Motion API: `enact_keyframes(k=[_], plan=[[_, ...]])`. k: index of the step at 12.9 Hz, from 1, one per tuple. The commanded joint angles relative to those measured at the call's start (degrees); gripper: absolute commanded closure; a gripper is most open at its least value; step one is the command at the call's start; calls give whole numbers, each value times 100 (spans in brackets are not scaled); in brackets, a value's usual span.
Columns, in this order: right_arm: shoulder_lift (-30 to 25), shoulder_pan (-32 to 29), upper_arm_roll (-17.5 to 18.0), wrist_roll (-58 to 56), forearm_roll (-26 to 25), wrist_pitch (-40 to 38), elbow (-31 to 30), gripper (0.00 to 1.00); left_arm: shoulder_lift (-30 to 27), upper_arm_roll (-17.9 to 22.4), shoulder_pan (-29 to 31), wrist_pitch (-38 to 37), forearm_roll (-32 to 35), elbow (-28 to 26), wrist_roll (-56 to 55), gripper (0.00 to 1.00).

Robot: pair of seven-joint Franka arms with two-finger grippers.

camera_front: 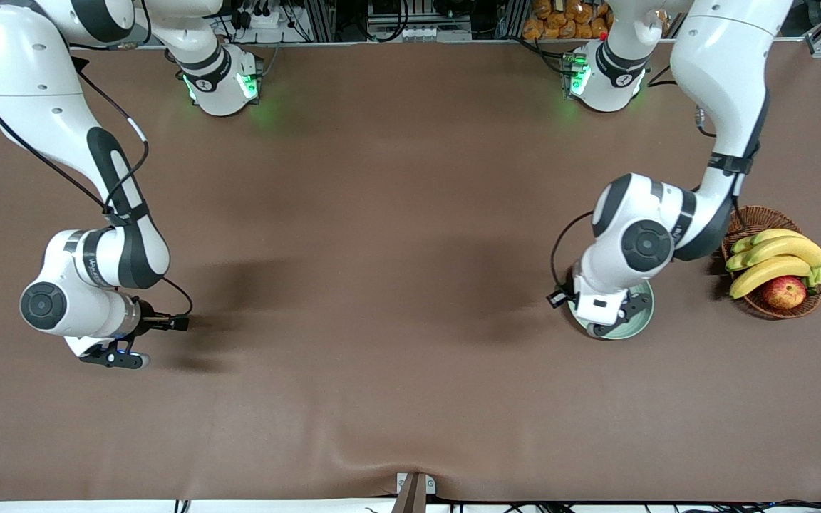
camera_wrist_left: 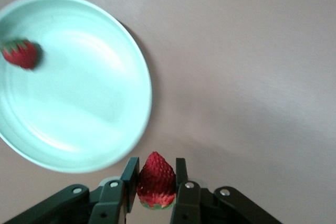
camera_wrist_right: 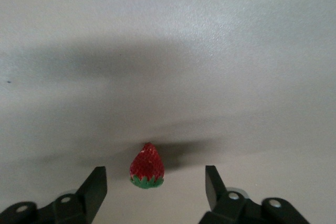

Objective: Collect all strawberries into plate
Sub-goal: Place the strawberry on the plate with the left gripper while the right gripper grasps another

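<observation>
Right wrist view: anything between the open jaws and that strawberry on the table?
Nothing visible. The right gripper is open, and the strawberry sits on bare table between its jaws, untouched. The left gripper holds another strawberry beside the plate.

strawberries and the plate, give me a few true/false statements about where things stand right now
1. The left gripper is shut on a strawberry. True.
2. The plate holds no fruit. False: one strawberry already lies in it near the rim.
3. The right gripper is shut on a berry. False: its fingers are open, with a strawberry lying on the table between them.
4. A wicker basket with bananas and an apple stands beside the plate, toward the left arm's end of the table. True.
5. The left gripper hangs over the basket. False: it is at the plate's edge.
</observation>
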Motion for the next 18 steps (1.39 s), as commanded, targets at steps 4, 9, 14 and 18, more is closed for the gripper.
enact_keyframes(k=[4, 9, 14, 18], plan=[[23, -76, 149, -30, -35, 286, -308, 39, 12, -41, 586, -54, 351, -127, 1293, 100], [33, -67, 149, -39, -35, 295, -317, 69, 127, -41, 884, -53, 500, -153, 1813, 41], [-20, -14, 385, 127, 87, 76, 77, 94, -84, -111, 867, -282, 492, -101, 1797, 0], [-2, 266, 465, 601, 939, -433, 736, 96, -330, -348, 867, -440, 404, -66, 1752, 0]])
